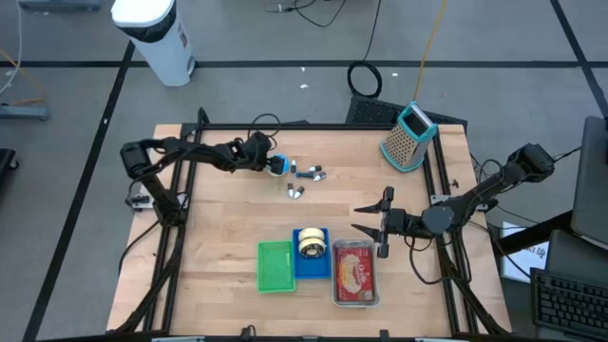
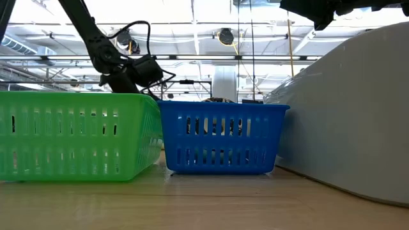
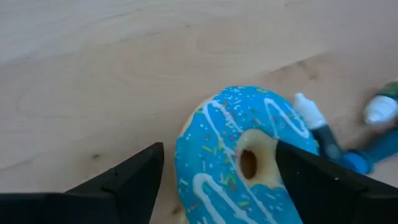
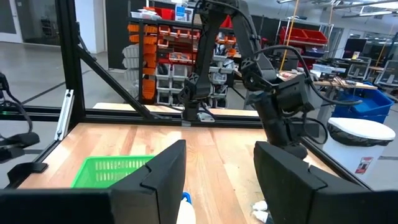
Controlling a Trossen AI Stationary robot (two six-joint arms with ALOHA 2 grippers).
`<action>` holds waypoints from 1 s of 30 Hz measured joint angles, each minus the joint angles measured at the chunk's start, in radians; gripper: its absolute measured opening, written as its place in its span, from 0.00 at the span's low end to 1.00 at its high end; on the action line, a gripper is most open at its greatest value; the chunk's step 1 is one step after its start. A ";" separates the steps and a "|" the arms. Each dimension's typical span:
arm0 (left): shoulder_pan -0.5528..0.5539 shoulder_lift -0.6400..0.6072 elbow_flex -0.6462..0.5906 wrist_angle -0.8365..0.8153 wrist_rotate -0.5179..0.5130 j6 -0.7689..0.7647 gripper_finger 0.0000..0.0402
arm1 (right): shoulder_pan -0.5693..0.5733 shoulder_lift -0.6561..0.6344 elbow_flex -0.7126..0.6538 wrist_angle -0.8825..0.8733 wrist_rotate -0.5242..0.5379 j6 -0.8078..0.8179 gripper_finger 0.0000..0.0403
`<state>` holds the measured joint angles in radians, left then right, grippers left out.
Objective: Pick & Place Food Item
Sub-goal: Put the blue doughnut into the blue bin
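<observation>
At upper centre of the overhead frame, the left gripper (image 3: pixel 217 180) straddled a blue-iced sprinkled doughnut (image 3: pixel 239 155) on the wooden worktop (image 1: pixel 228 228), jaws open, while the right gripper (image 1: pixel 369 218) hung open at mid-right; an off-centre squeeze could tip the doughnut away.

A robotics lab or workshop, by every sign. Pale wooden table (image 1: pixel 237 223) bolted inside a black metal frame (image 4: pixel 68 68), set on a grey concrete floor (image 1: pixel 76 104) marked with dark tape lines. Loose black cables (image 1: pixel 366 76) trailing across that floor. Orange racks of small storage bins (image 4: pixel 161 46) behind, and bright strip lights under an open-beam ceiling (image 2: pixel 192 25).
</observation>
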<state>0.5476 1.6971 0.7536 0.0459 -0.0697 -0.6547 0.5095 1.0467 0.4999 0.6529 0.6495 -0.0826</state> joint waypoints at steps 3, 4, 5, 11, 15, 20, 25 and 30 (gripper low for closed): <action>0.000 0.013 0.002 -0.007 -0.013 -0.005 0.73 | 0.000 0.000 0.000 0.000 0.000 0.000 0.45; 0.000 0.013 0.003 -0.014 -0.014 -0.001 0.72 | 0.000 0.000 0.000 0.000 0.000 0.000 0.45; 0.001 0.013 0.003 -0.017 -0.014 0.004 0.70 | 0.000 0.000 0.000 0.000 0.000 0.000 0.45; 0.002 0.015 0.002 -0.033 -0.009 0.021 0.59 | 0.000 0.000 0.000 0.000 0.000 -0.002 0.45; 0.002 0.016 0.001 -0.042 -0.009 0.019 0.49 | 0.000 0.000 0.000 0.000 0.000 -0.002 0.45; 0.004 0.016 0.001 -0.052 0.014 0.026 0.36 | 0.000 0.000 0.000 0.000 0.000 -0.003 0.45; 0.003 0.004 -0.002 -0.055 0.021 0.097 0.24 | 0.000 0.000 0.000 0.000 0.000 -0.003 0.45; -0.008 -0.067 -0.004 -0.061 0.027 0.160 0.13 | 0.000 0.000 0.000 0.000 0.000 -0.004 0.45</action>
<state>0.5398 1.6297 0.7494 -0.0154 -0.0423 -0.4950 0.5095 1.0470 0.4999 0.6525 0.6498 -0.0867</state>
